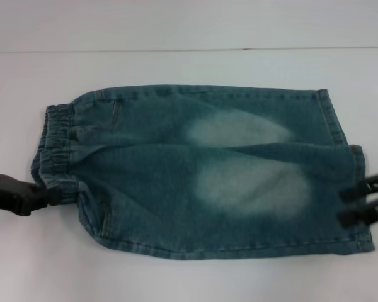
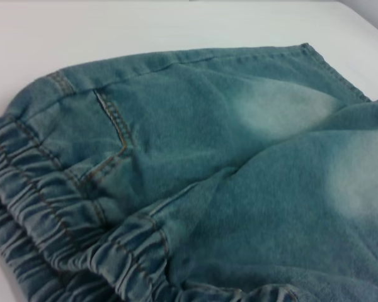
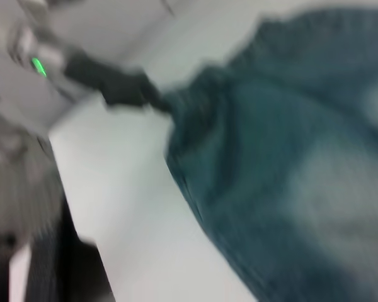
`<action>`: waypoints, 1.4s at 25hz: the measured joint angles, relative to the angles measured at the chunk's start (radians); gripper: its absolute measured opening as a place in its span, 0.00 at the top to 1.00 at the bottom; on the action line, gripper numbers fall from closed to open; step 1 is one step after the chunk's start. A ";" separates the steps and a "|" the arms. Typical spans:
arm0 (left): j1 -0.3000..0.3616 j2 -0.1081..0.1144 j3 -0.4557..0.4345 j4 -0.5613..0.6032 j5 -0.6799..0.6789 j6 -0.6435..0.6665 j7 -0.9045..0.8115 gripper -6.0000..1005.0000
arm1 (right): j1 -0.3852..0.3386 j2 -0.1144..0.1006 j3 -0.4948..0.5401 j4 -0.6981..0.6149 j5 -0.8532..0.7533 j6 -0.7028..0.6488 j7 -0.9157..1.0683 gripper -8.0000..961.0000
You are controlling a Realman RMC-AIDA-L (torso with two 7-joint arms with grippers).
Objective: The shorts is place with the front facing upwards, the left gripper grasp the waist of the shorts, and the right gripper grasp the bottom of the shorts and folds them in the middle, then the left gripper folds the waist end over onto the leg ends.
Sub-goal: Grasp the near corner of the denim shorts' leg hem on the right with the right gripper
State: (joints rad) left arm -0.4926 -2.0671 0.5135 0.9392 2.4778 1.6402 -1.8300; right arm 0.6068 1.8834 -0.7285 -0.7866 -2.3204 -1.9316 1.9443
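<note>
The blue denim shorts [image 1: 201,170] lie flat on the white table with the front up. The elastic waist [image 1: 57,151] is on the left and the leg ends [image 1: 356,189] are on the right. My left gripper [image 1: 53,196] is shut on the near corner of the waist. In the left wrist view the gathered waistband [image 2: 44,207] and a front pocket seam [image 2: 113,119] show at the left. My right gripper [image 1: 348,206] is at the hem of the near leg, open, with both black fingers [image 1: 353,194] over the cloth. In the right wrist view the left gripper [image 3: 148,97] meets the shorts [image 3: 290,157].
The white table [image 1: 189,277] extends on all sides of the shorts, and its far edge [image 1: 189,49] runs across the back. A dark gap and part of the robot's body [image 3: 25,189] show beyond the table edge in the right wrist view.
</note>
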 joint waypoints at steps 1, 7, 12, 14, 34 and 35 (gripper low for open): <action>-0.002 0.000 0.000 0.000 0.000 -0.001 0.000 0.96 | 0.011 0.002 0.000 -0.016 -0.045 -0.015 0.011 0.05; -0.019 -0.003 0.001 -0.009 0.000 -0.013 0.001 0.96 | 0.050 0.006 0.000 -0.030 -0.238 -0.037 0.019 0.05; -0.026 -0.003 0.000 -0.009 -0.001 -0.014 0.001 0.96 | 0.075 0.009 0.001 -0.032 -0.361 -0.025 0.025 0.05; -0.026 -0.005 0.000 -0.010 -0.001 -0.017 0.001 0.96 | 0.083 0.012 -0.002 -0.032 -0.396 -0.011 0.040 0.05; -0.033 -0.022 0.002 -0.024 -0.013 -0.047 0.005 0.96 | 0.123 0.066 -0.078 -0.019 -0.501 0.080 0.114 0.06; -0.033 -0.023 0.003 -0.024 -0.014 -0.049 0.005 0.96 | 0.124 0.069 -0.085 -0.018 -0.501 0.084 0.114 0.07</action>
State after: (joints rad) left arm -0.5258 -2.0901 0.5162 0.9154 2.4642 1.5914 -1.8254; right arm 0.7310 1.9519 -0.8135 -0.8041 -2.8218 -1.8475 2.0581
